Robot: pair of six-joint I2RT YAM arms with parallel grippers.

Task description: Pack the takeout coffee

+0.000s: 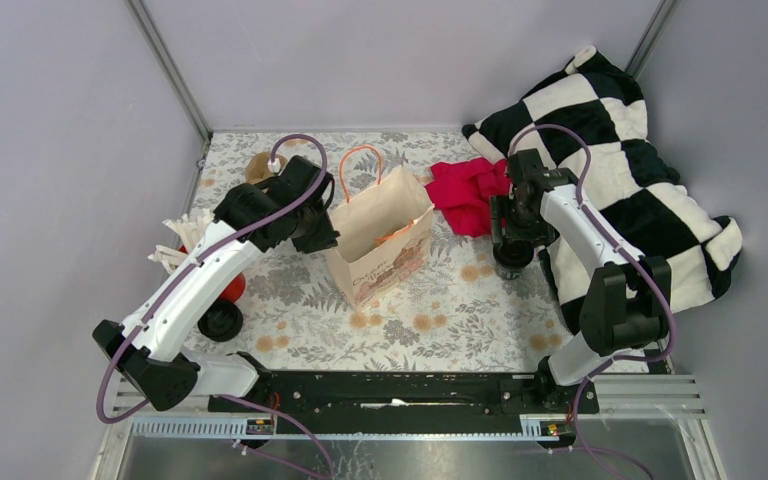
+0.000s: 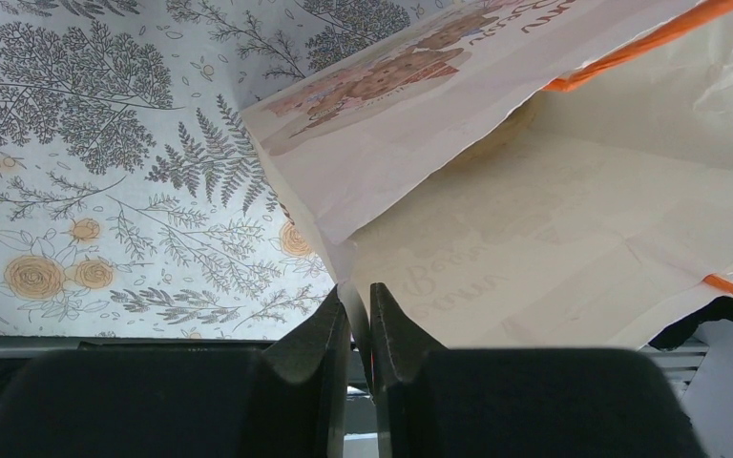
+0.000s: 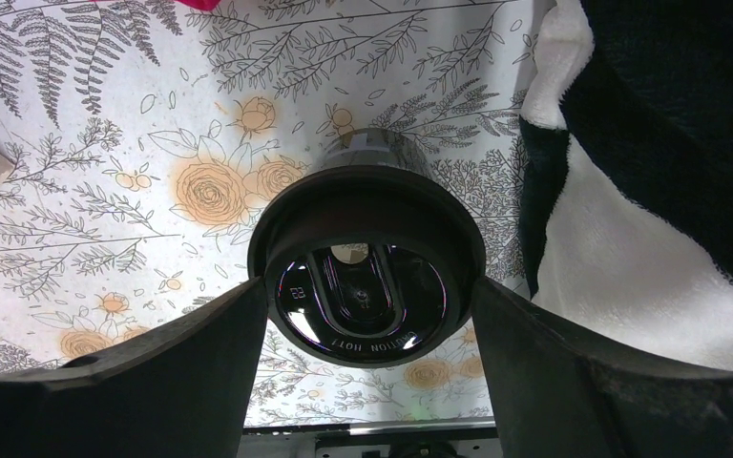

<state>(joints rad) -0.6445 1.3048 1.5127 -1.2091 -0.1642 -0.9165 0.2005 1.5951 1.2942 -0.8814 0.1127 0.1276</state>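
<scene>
Floral tabletop [image 1: 440, 310]; one paper bag [image 1: 380, 245]; one takeout coffee [image 3: 372, 286]; one checkered blanket [image 1: 640, 190]

The paper bag [image 1: 378, 262] was cream, orange-handled; right of it were a black coffee cup [image 3: 367, 286] and black-and-white checked blanket [image 1: 610, 170].

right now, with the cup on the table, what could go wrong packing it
The right fingers grip the coffee cup by its lid rim, so the lid could pop off when lifted. The paper bag leans, held open only by the left fingers pinching its edge; it could tip or tear.
</scene>
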